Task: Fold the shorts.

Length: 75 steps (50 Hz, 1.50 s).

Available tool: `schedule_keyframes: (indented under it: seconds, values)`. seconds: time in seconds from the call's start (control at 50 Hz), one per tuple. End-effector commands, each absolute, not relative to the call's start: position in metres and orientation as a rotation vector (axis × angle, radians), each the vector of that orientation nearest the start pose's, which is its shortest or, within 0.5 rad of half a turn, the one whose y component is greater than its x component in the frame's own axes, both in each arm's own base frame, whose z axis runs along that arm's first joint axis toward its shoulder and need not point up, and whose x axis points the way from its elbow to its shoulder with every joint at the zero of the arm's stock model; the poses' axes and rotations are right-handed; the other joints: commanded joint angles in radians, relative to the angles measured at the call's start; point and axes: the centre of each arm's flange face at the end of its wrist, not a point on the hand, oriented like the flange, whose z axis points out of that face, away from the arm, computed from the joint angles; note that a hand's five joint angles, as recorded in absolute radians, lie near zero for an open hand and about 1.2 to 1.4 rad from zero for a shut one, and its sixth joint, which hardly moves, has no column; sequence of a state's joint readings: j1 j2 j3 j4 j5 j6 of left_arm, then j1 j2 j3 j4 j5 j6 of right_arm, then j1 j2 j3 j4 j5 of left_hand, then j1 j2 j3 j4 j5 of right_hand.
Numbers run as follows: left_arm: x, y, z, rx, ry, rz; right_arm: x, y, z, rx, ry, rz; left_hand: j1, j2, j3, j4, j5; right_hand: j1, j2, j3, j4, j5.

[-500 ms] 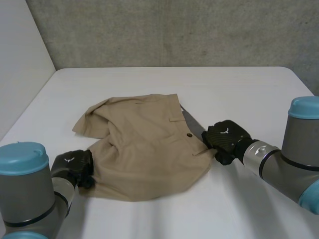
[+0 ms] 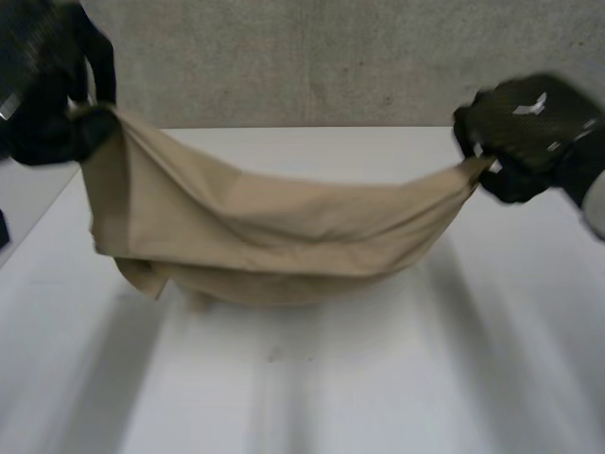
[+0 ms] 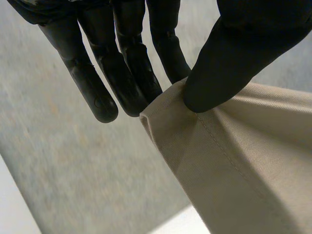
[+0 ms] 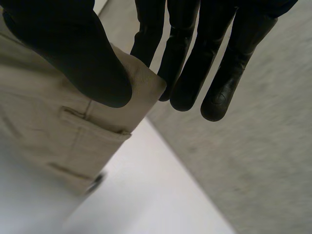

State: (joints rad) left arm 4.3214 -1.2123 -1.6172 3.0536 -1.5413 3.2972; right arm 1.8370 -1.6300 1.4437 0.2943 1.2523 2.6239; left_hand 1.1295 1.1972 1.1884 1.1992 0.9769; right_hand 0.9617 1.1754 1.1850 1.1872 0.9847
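The tan shorts (image 2: 265, 236) hang in the air above the white table (image 2: 378, 378), sagging in a curve between my two hands. My left hand (image 2: 52, 90) is raised at the far left and pinches one end corner of the shorts (image 3: 234, 161) between thumb and straight fingers (image 3: 131, 73). My right hand (image 2: 520, 132) is raised at the far right and pinches the opposite corner. In the right wrist view that corner of the shorts (image 4: 97, 126) shows a belt loop and sits pinned under the thumb of my right hand (image 4: 73, 53).
A grey concrete wall (image 2: 312, 57) stands behind the table. A pale side wall (image 2: 28, 208) borders the table's left edge.
Both hands have risen from the table and spread apart, lifting the shorts from lying flat to hanging stretched between them.
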Motion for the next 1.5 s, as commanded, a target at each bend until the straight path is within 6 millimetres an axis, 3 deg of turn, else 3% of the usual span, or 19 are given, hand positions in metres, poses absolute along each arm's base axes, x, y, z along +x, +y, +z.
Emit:
schedule_keyframes:
  seconds: [0.02,0.24,0.3,0.38,0.48,0.54,0.62,0.68,0.76,0.82,0.9,0.98,1.14,1.2,1.22,1.3,1.38,1.48,1.5]
  values:
    - [-0.212,-0.163,0.392,0.615,2.008,-2.613,0.210,-0.217,0.357,-1.128,1.995,-2.127,0.267,0.199,0.208,0.197,0.245,0.435,0.221,0.211,0.209,0.237]
    - [-0.244,-0.240,0.275,0.745,2.467,-2.092,0.214,-0.261,0.291,-1.244,2.226,-1.821,0.267,0.199,0.208,0.197,0.245,0.435,0.221,0.211,0.209,0.237]
    - [-0.254,-0.264,0.253,0.752,2.522,-2.018,0.217,-0.277,0.276,-1.228,2.269,-1.769,0.267,0.199,0.208,0.197,0.245,0.435,0.221,0.211,0.209,0.237]
    - [-0.268,-0.294,0.251,0.741,2.495,-2.062,0.221,-0.302,0.266,-1.152,2.281,-1.826,0.267,0.199,0.208,0.197,0.245,0.435,0.221,0.211,0.209,0.237]
    - [-0.281,-0.325,0.301,0.679,2.277,-2.345,0.246,-0.319,0.288,-0.990,2.093,-2.050,0.267,0.199,0.208,0.197,0.245,0.435,0.221,0.211,0.209,0.237]
    - [-0.285,-0.336,0.356,0.590,2.019,-2.610,0.254,-0.331,0.320,-0.839,1.898,-2.254,0.267,0.199,0.208,0.197,0.245,0.435,0.221,0.211,0.209,0.237]
    - [-0.281,-0.331,0.425,0.458,1.710,-2.849,0.250,-0.338,0.369,-0.648,1.671,-2.481,0.267,0.199,0.208,0.197,0.245,0.435,0.221,0.211,0.209,0.237]
    - [-0.275,-0.313,0.467,0.394,1.550,-2.960,0.245,-0.329,0.402,-0.551,1.538,-2.578,0.267,0.199,0.208,0.197,0.245,0.435,0.221,0.211,0.209,0.237]
    - [-0.277,-0.287,0.485,0.400,1.509,-3.025,0.242,-0.315,0.425,-0.527,1.460,-2.619,0.267,0.199,0.208,0.197,0.245,0.435,0.221,0.211,0.209,0.237]
    - [-0.279,-0.272,0.480,0.434,1.559,-3.016,0.240,-0.312,0.416,-0.545,1.509,-2.589,0.267,0.199,0.208,0.197,0.245,0.435,0.221,0.211,0.209,0.237]
    - [-0.271,-0.252,0.459,0.479,1.683,-2.942,0.238,-0.307,0.387,-0.604,1.684,-2.463,0.267,0.199,0.208,0.197,0.245,0.435,0.221,0.211,0.209,0.237]
    - [-0.266,-0.239,0.418,0.522,1.885,-2.821,0.237,-0.293,0.355,-0.709,1.864,-2.291,0.267,0.199,0.208,0.197,0.245,0.435,0.221,0.211,0.209,0.237]
    - [-0.256,-0.225,0.291,0.619,2.417,-2.345,0.229,-0.260,0.256,-1.145,2.259,-1.856,0.267,0.199,0.208,0.197,0.245,0.435,0.221,0.211,0.209,0.237]
    - [-0.259,-0.230,0.254,0.652,2.523,-2.198,0.228,-0.256,0.220,-1.272,2.338,-1.714,0.267,0.199,0.208,0.197,0.245,0.435,0.221,0.211,0.209,0.237]
    - [-0.262,-0.236,0.228,0.673,2.586,-2.093,0.228,-0.256,0.213,-1.290,2.350,-1.688,0.267,0.199,0.208,0.197,0.245,0.435,0.221,0.211,0.209,0.237]
    - [-0.269,-0.253,0.179,0.709,2.695,-1.888,0.231,-0.259,0.184,-1.301,2.384,-1.606,0.267,0.199,0.208,0.197,0.245,0.435,0.221,0.211,0.209,0.237]
    - [-0.275,-0.266,0.153,0.718,2.737,-1.797,0.231,-0.265,0.168,-1.270,2.396,-1.606,0.267,0.199,0.208,0.197,0.245,0.435,0.221,0.211,0.209,0.237]
    - [-0.282,-0.280,0.150,0.713,2.725,-1.822,0.231,-0.269,0.166,-1.188,2.393,-1.634,0.253,0.185,0.194,0.183,0.231,0.435,0.221,0.211,0.209,0.237]
    - [-0.283,-0.282,0.152,0.711,2.721,-1.836,0.230,-0.269,0.166,-1.173,2.393,-1.638,0.116,0.048,0.057,0.046,0.094,0.435,0.221,0.211,0.209,0.237]
